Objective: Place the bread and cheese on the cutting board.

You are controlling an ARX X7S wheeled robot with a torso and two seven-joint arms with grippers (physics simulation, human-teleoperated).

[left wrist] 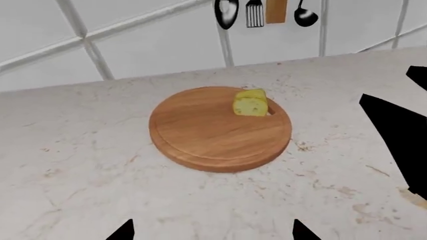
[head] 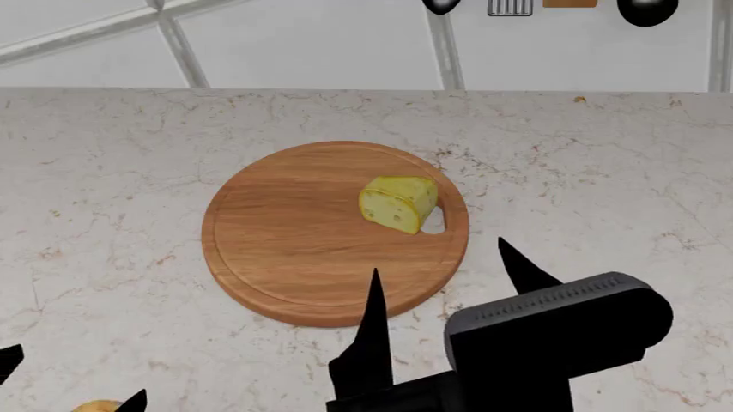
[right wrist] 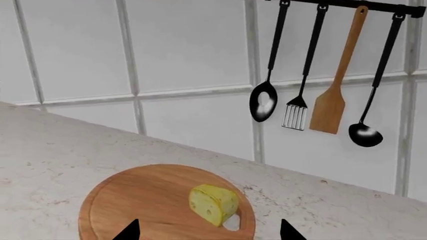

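Note:
The round wooden cutting board [head: 287, 232] lies mid-counter. The pale yellow cheese [head: 397, 203] wedge stands on its right side, beside the oval hole. Only a sliver of the golden bread [head: 98, 406] shows at the head view's bottom left edge, close by my left gripper [head: 75, 376]. That gripper is open and holds nothing. My right gripper [head: 441, 262] hovers open over the board's near right rim, short of the cheese. The left wrist view shows the board [left wrist: 200, 135], the cheese [left wrist: 250, 103] and the open left gripper [left wrist: 212, 231]. The right wrist view shows the board [right wrist: 133, 200], the cheese [right wrist: 213, 202] and the open right gripper [right wrist: 208, 231].
A white tiled wall [head: 309, 43] backs the marble counter [head: 596, 163]. Black utensils and a wooden spatula [right wrist: 330, 100] hang from a rail above the counter's far right. My right arm [left wrist: 400, 135] shows dark at the side of the left wrist view.

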